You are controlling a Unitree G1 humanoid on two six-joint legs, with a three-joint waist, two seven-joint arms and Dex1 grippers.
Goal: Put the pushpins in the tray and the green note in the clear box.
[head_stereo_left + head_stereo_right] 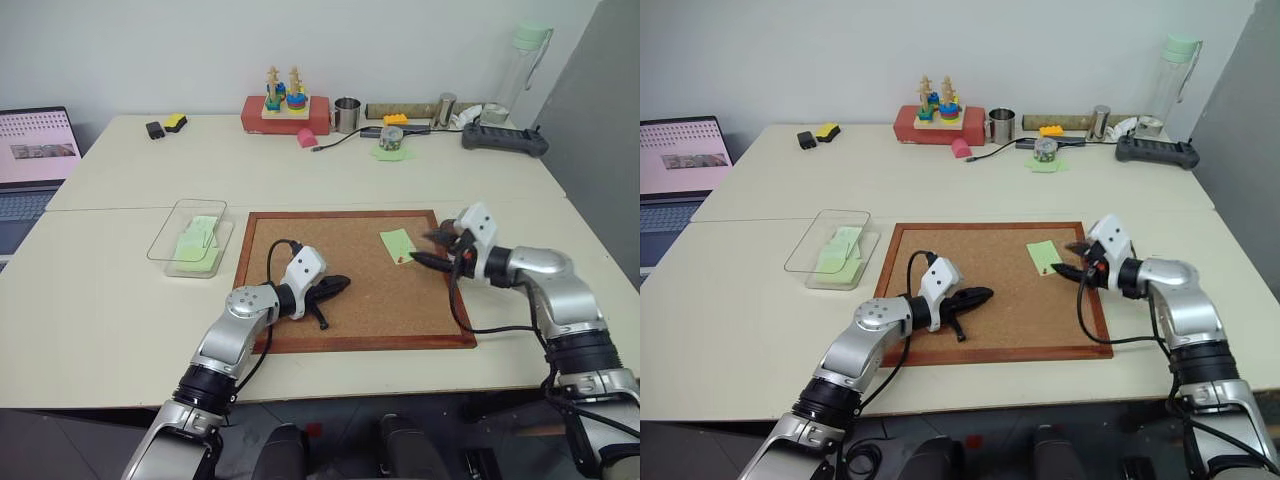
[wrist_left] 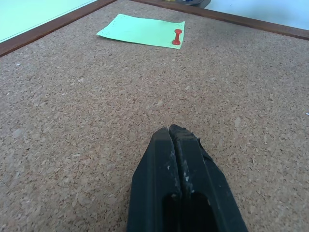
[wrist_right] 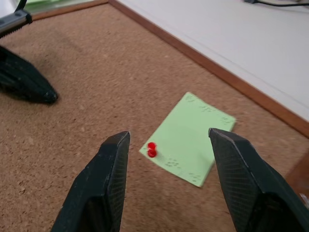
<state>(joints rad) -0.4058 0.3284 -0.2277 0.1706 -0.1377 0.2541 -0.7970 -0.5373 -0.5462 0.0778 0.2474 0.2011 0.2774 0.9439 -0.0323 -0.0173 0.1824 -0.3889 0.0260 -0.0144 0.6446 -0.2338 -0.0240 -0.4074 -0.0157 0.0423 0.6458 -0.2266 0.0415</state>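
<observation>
The green note (image 1: 397, 243) lies flat on the cork board near its far right corner. A red-headed pushpin (image 3: 151, 149) stands in the note's near corner, also seen from the left wrist as pushpin (image 2: 176, 37). My right gripper (image 1: 425, 248) hovers open just right of the note, with nothing between its fingers. My left gripper (image 1: 340, 283) rests shut and empty on the cork, left of the note. The clear box (image 1: 172, 228) sits on the table left of the board. The tray is in view.
The cork board's red-brown frame (image 1: 370, 342) rims the work area. A stack of pale green sheets (image 1: 201, 245) lies at the clear box. A laptop (image 1: 35, 150) stands far left. A red toy box (image 1: 285, 115), metal cup (image 1: 347, 114) and power strip (image 1: 504, 138) line the back.
</observation>
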